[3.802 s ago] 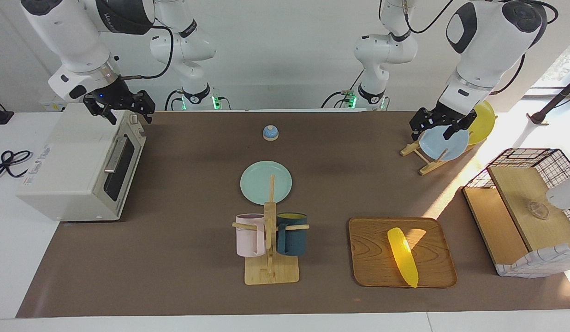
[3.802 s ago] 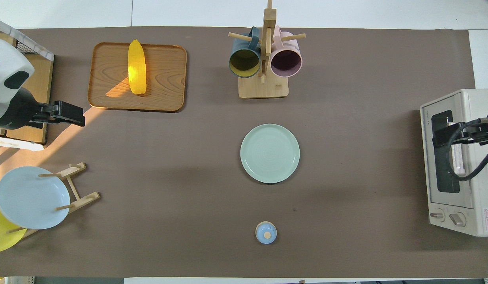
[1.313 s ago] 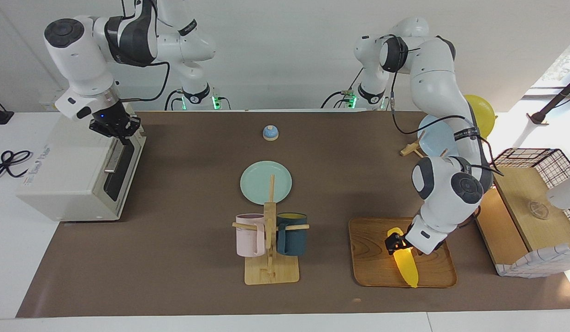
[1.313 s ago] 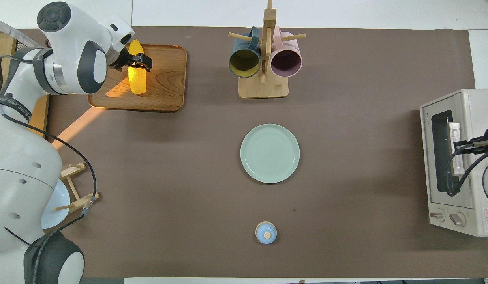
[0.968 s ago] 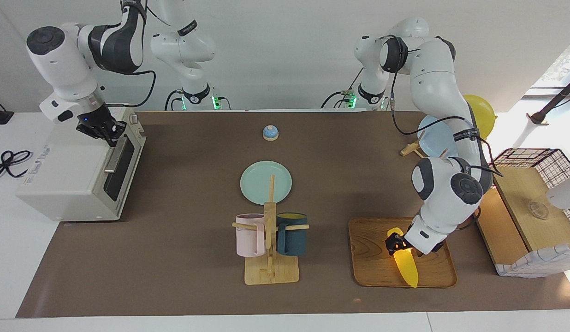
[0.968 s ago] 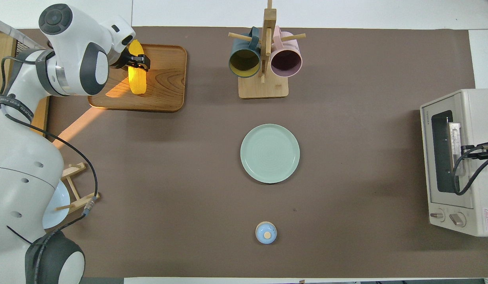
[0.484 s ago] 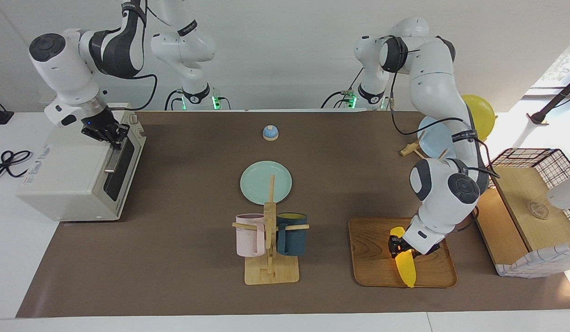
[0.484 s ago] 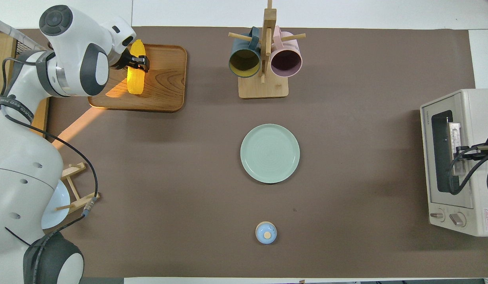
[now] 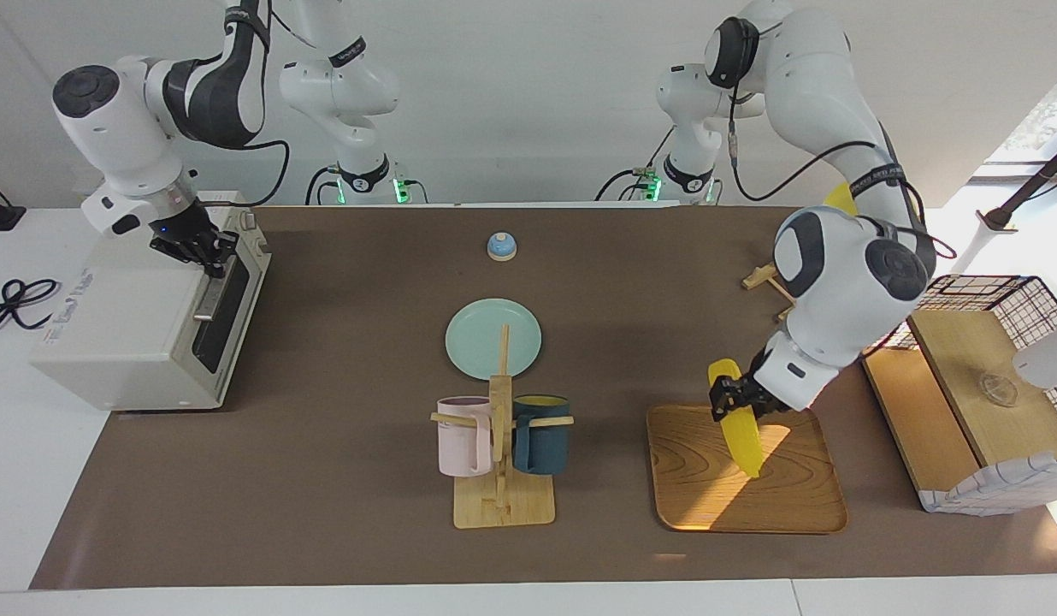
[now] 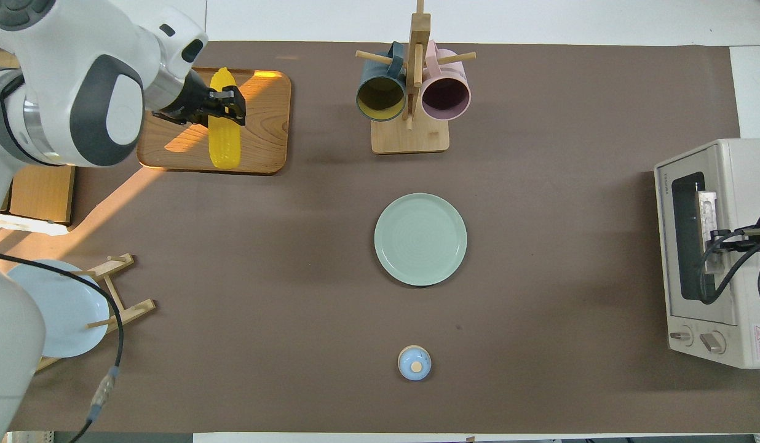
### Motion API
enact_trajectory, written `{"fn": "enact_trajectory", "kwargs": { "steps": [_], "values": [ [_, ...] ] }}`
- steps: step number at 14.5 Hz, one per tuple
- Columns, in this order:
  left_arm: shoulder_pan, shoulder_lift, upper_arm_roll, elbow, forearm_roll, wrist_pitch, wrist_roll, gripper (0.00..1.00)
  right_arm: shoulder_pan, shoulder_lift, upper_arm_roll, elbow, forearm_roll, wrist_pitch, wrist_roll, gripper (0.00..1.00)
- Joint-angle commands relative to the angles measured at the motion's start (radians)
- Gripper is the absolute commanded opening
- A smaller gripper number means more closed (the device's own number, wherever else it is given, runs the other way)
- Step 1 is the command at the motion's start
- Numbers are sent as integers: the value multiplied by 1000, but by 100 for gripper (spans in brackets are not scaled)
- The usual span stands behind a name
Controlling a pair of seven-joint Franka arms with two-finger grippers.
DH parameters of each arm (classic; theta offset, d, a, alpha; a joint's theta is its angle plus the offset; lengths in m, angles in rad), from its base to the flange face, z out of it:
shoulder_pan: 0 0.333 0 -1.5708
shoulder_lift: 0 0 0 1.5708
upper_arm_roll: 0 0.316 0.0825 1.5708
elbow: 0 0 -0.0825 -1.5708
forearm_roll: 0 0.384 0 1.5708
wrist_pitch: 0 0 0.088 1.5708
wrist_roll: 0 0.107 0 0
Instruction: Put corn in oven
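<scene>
Near the robots' end, the right gripper (image 9: 205, 254) is clenched on the bar handle (image 9: 210, 291) of the oven (image 9: 144, 316), which stands at the right arm's end of the table with its door still closed. Farther out, at the left arm's end, the left gripper (image 9: 734, 402) is clamped across the corn (image 9: 738, 423) — the cob hangs tilted, clear of the wooden tray (image 9: 695, 483) beneath it. Step in hand: pick-up done, carry not begun. The next move likely calls for pulling the door down before the corn crosses the table — to the green plate (image 9: 477, 342).
</scene>
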Motion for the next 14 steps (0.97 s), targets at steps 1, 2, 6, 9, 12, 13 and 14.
{"fn": "enact_trajectory", "kwargs": {
  "steps": [1, 2, 6, 9, 12, 13, 14],
  "values": [
    [-129, -169, 17, -252, -29, 47, -122, 0, 1, 20, 8, -30, 16, 57, 9, 0],
    [-179, -186, 17, -286, -41, 59, -160, 0, 15, 31, 8, -30, 38, 60, 12, 0],
    [-364, -227, 17, -437, -43, 299, -346, 0, 54, 79, 8, -54, 78, 132, 32, 0],
    [-476, -152, 19, -441, -43, 459, -433, 0, 80, 106, 8, -79, 80, 173, 44, 0],
    [-529, -66, 20, -433, -43, 594, -455, 0, 117, 143, 8, -114, 81, 250, 50, 0],
    [-549, -43, 22, -435, -43, 635, -458, 0, 123, 154, 10, -125, 85, 276, 49, 0],
    [-556, -25, 22, -435, -43, 665, -460, 0, 134, 166, 10, -146, 88, 324, 49, 0]
  ]
}}
